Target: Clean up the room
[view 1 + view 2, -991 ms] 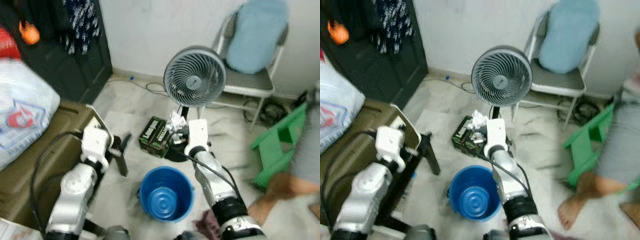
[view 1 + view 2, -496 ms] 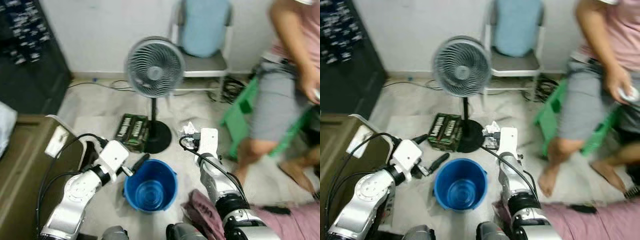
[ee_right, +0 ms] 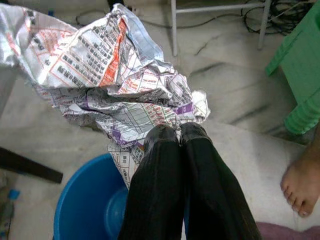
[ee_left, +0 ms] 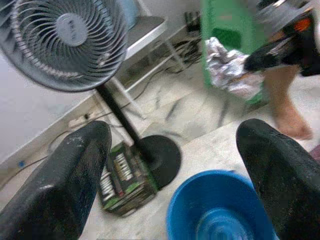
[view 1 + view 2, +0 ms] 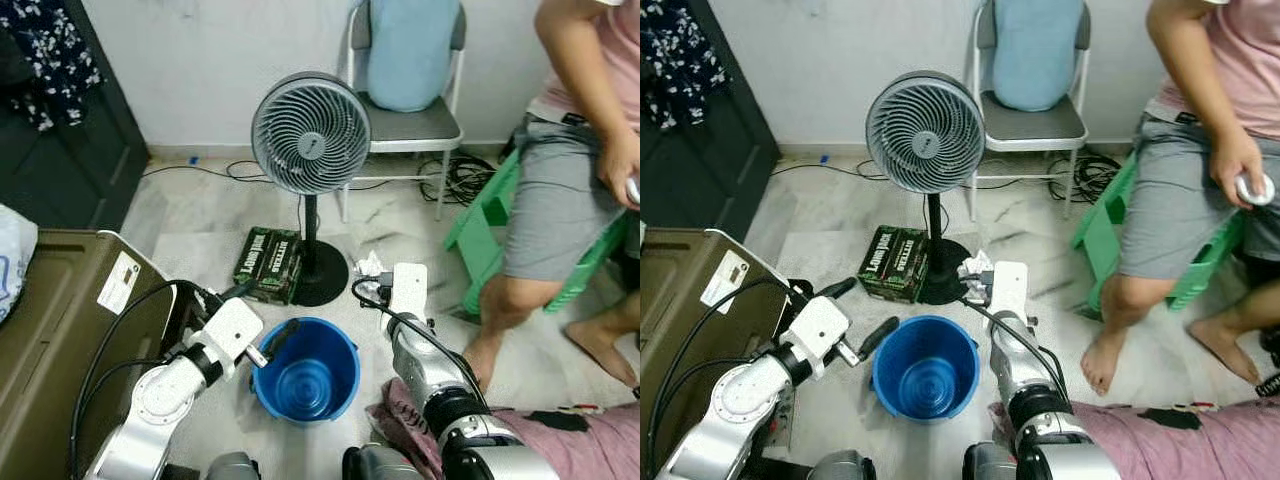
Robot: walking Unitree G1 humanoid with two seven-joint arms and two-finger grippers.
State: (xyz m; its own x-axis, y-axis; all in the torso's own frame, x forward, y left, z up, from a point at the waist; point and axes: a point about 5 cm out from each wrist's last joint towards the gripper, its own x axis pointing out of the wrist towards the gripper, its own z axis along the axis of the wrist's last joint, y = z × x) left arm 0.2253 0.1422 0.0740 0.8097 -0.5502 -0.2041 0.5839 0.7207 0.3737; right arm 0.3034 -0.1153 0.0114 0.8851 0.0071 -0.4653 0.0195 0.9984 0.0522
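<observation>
A: Right gripper (image 3: 172, 137) has fingers pressed together on the crumpled foil wrapper (image 3: 110, 80), which hangs just beyond the far-right rim of the blue bucket (image 5: 925, 375).

B: OK. I think bring it nearer, over the middle, then release. Left gripper (image 5: 862, 312)?

A: Fingers spread, empty, near the left rim. Keep it away.

Head eyes look down; wrist views share the blue bucket (image 3: 85, 210).
</observation>
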